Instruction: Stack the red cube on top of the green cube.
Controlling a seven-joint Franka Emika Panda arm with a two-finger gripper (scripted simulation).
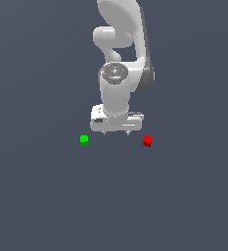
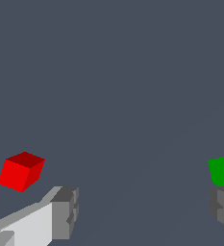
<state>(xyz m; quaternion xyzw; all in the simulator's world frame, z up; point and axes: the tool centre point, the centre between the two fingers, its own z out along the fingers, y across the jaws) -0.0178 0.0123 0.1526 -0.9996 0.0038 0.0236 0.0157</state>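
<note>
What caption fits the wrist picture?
Open gripper above the floor, red cube and green cube on opposite sides.

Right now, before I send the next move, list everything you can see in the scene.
red cube: one, bright red, on the floor at the exterior view's right of the gripper, untouched.
green cube: one, bright green, on the floor at the exterior view's left of the gripper, untouched, apart from the red one.
floor: one, plain dark grey-blue surface.
arm: one, white, reaching down between the cubes.
gripper: one, white with grey fingers, open, holding nothing.
</note>
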